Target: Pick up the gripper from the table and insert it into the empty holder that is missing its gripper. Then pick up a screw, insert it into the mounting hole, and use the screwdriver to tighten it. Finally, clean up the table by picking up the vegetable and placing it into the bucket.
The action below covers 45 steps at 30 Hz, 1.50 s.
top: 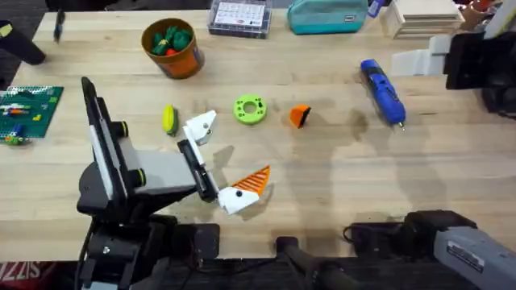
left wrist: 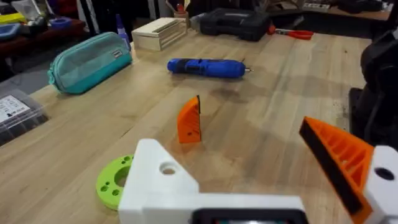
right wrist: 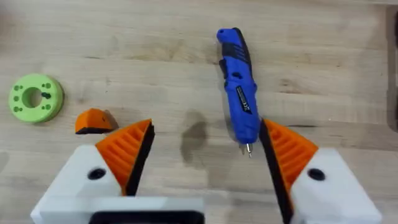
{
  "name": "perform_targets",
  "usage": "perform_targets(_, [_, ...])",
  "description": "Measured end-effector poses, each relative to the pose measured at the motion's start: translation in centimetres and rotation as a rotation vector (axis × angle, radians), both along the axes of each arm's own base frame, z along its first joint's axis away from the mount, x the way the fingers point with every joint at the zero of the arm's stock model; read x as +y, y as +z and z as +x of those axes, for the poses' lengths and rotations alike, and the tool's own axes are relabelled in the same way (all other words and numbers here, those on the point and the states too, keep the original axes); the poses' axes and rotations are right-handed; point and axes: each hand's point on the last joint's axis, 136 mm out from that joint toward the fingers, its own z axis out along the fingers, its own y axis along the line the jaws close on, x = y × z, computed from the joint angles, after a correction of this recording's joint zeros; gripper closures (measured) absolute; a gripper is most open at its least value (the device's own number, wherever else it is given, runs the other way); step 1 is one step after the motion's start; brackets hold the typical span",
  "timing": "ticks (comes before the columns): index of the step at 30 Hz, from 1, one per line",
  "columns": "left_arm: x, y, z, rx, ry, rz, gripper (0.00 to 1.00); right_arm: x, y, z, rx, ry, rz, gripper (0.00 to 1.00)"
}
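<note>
On a pale wooden table [top: 339, 161], the left gripper [top: 222, 157] lies low near the front edge, its two white fingers spread wide and holding nothing. One finger [top: 246, 187] carries an orange ribbed pad; the other, the holder [top: 201, 127], is a bare white block with a small hole in its side. Just beyond the holder sits a flat green disc [top: 249, 109], and beside that disc, farther toward the right arm's side, lies the loose orange wedge [top: 299, 116], near the open fingers but apart from them. The left wrist view has the wedge [left wrist: 189, 121] standing a little ahead of the two fingers. A yellow-green vegetable [top: 169, 119] lies close beside the holder on its outer side. Farther back from that stands the orange bucket [top: 184, 58], with green and red pieces inside. The blue screwdriver [top: 381, 91] lies well off to the right. In the right wrist view, the right gripper [right wrist: 205, 155] hangs open above the table, with the screwdriver's tip between its orange-padded fingers [right wrist: 127, 149] and nothing in its grasp.
</note>
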Motion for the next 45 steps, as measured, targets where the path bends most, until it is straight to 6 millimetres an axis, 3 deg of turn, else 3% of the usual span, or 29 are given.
perform_targets(8, [0.0,0.0,0.0,0.0,0.0,0.0,0.006,1.9,0.0,-0.1,0.008,0.064,0.088,0.008])
perform_targets(20, [0.0,0.0,0.0,0.0,0.0,0.0,0.006,9.7,-3.8,-1.3,0.206,0.314,0.15,0.008])
perform_targets(33, [0.0,0.0,0.0,0.0,0.0,0.0,0.006,16.0,-4.9,-4.2,0.241,0.527,0.051,0.008])
perform_targets(39, [0.0,0.0,0.0,0.0,0.0,0.0,0.006,17.1,-7.4,-3.8,0.283,0.643,-0.064,0.008])
perform_targets(45, [0.0,0.0,0.0,0.0,0.0,0.0,0.006,18.3,-10.4,-1.5,0.305,0.708,-0.133,0.008])
